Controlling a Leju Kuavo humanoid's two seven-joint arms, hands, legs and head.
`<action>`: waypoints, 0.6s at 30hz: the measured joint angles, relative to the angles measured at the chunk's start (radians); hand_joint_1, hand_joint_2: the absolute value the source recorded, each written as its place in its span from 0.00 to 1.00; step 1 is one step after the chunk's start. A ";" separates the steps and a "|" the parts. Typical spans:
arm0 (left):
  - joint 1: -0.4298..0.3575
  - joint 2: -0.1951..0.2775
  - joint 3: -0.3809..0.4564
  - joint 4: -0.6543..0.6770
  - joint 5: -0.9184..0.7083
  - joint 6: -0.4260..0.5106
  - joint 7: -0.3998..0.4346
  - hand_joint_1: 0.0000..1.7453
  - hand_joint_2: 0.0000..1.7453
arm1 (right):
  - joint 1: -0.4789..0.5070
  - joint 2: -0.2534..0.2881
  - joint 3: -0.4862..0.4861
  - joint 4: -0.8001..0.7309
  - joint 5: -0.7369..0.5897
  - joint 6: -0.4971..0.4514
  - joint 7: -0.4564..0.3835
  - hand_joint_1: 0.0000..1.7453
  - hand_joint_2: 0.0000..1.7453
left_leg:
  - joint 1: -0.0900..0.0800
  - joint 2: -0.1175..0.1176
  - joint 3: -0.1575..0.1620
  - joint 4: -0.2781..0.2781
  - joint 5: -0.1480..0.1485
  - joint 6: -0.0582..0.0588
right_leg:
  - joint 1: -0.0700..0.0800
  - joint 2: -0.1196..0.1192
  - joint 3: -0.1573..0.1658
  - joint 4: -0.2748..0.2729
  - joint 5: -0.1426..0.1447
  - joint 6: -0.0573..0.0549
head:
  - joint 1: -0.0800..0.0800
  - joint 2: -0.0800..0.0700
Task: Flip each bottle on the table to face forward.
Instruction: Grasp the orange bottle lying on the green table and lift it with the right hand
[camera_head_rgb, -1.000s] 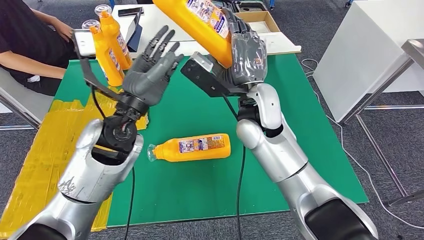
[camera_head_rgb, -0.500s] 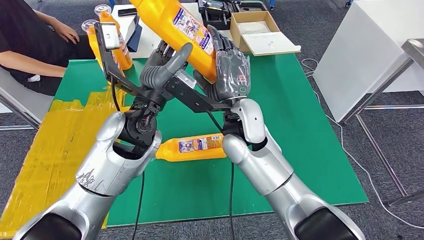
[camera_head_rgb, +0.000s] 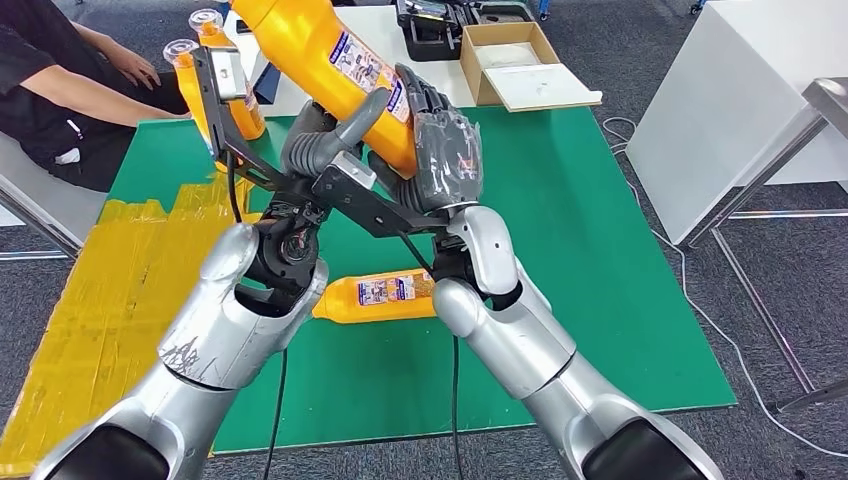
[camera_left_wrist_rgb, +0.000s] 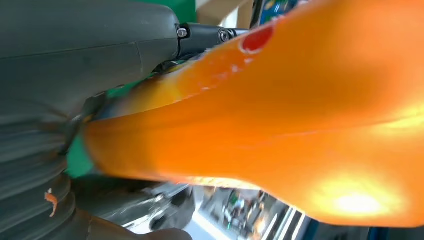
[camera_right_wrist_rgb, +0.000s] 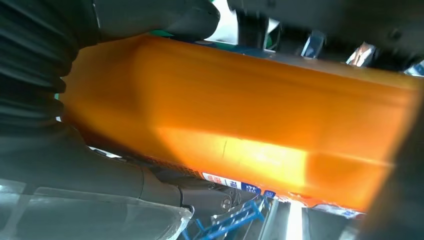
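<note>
Above a green mat (camera_head_rgb: 600, 250), the robot's right hand (camera_head_rgb: 440, 160) grips a large orange bottle (camera_head_rgb: 320, 50) around its lower body, fingers wrapped over the printed label, holding it tilted in the air with its far end leaning up and to the left. The left hand (camera_head_rgb: 325, 140) presses against the same bottle from the left, its thick thumb (camera_head_rgb: 360, 112) laid up along the orange side; how firmly its other fingers close cannot be told, as the bottle hides them. In the left wrist view the orange surface (camera_left_wrist_rgb: 280, 115) lies right against the hand's grey cover (camera_left_wrist_rgb: 75, 60), and in the right wrist view the bottle (camera_right_wrist_rgb: 240, 125) runs across the palm with dark fingers curled round it.

On the mat below the raised arms, a second bottle (camera_head_rgb: 375, 297) lies on its side, label up, partly hidden by both forearms. At the far left edge of the mat two more bottles (camera_head_rgb: 215, 70) stand upright, close together, just behind a phone-like device (camera_head_rgb: 226, 72) mounted on the left arm. A person in black (camera_head_rgb: 50, 90) sits at the far left. A cardboard box (camera_head_rgb: 505, 55) rests on a white table (camera_head_rgb: 300, 95) beyond the mat, and yellow tape (camera_head_rgb: 90, 300) covers the left part of the near table.
</note>
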 joint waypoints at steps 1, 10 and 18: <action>0.001 -0.003 0.001 0.004 -0.026 0.010 -0.008 0.00 1.00 | 0.004 0.003 0.006 0.000 -0.003 0.002 0.002 1.00 1.00 | 0.000 0.000 0.000 0.000 0.000 0.000 | 0.000 0.000 0.000 0.000 0.000 0.000 | 0.000 0.000; 0.020 -0.019 0.044 0.023 -0.184 0.050 -0.039 0.00 1.00 | 0.033 0.020 0.068 0.000 -0.030 0.035 0.022 1.00 1.00 | 0.000 0.000 0.000 0.000 0.000 0.000 | 0.000 0.000 -0.001 0.000 0.000 0.000 | 0.000 0.000; 0.053 -0.018 0.079 0.032 -0.215 0.094 -0.082 0.00 1.00 | 0.046 0.018 0.160 0.008 -0.167 0.056 0.052 1.00 1.00 | 0.000 0.000 0.000 0.000 0.000 0.000 | 0.000 0.000 0.000 0.000 0.000 0.000 | 0.000 0.000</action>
